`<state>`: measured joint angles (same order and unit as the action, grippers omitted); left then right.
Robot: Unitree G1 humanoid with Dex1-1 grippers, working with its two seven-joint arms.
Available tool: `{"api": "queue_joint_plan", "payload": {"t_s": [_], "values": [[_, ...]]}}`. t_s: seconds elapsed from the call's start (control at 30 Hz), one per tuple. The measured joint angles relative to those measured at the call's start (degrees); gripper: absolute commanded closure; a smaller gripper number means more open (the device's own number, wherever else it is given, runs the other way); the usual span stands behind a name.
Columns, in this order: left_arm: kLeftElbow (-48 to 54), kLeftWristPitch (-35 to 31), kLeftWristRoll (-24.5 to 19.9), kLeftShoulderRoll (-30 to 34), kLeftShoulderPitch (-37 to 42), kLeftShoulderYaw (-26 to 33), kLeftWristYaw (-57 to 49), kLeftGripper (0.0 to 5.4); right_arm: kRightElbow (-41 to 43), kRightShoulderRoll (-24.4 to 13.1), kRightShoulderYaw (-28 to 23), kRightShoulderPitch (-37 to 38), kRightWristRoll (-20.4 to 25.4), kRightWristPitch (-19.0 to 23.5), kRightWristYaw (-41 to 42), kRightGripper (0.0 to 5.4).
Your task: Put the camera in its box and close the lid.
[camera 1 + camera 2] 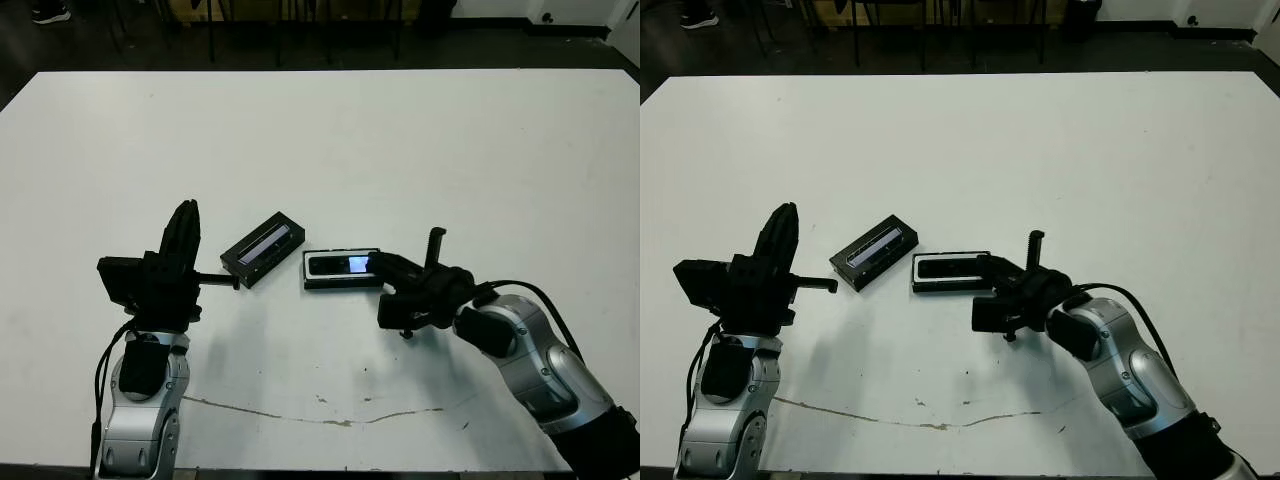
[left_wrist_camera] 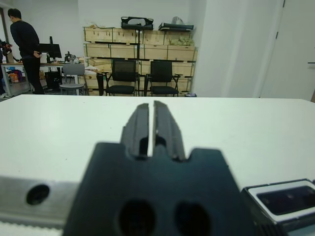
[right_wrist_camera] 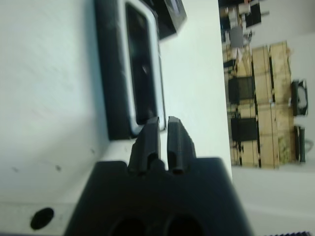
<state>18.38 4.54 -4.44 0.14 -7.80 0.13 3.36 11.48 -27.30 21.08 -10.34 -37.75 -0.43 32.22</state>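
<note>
with the camera already lying in the box near the counter's middle, the lid is what matters, lying just left of the box with its long axis slanting up to the right. the left end effector, fingers together and empty, stands beside the lid's left end, nearer than the right end effector, also pressed together, at the box's right end.
</note>
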Motion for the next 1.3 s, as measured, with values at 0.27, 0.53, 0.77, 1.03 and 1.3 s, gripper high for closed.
{"api": "queue_joint_plan", "payload": {"t_s": [0.27, 0.53, 0.77, 1.03, 1.3], "values": [[0.0, 0.0, -0.1, 0.1, 0.0, 0.3, 0.1, 5.40, 1.8, -0.3, -3.3, 0.5, 4.0, 1.0, -0.1, 5.39], [0.1, -0.7, -0.4, 1.5, 0.5, 2.0, 1.3, 5.40, 6.5, 5.8, -16.6, 5.5, 20.8, 1.9, -8.8, 5.39], [1.2, -3.4, -1.5, 4.5, 1.8, 3.7, 3.2, 5.40, 12.1, 9.7, -29.1, 5.9, 48.1, 20.4, -6.5, 5.39], [2.8, -9.8, -1.5, 12.0, 6.1, 4.6, 8.5, 5.40, 13.0, 8.7, -30.4, 8.5, 49.3, 19.4, -8.1, 5.39], [2.8, -20.4, -2.8, 21.2, 12.8, 3.5, 17.9, 4.26, 13.0, 8.6, -29.9, 9.8, 48.4, 17.8, -9.2, 5.40]]}}
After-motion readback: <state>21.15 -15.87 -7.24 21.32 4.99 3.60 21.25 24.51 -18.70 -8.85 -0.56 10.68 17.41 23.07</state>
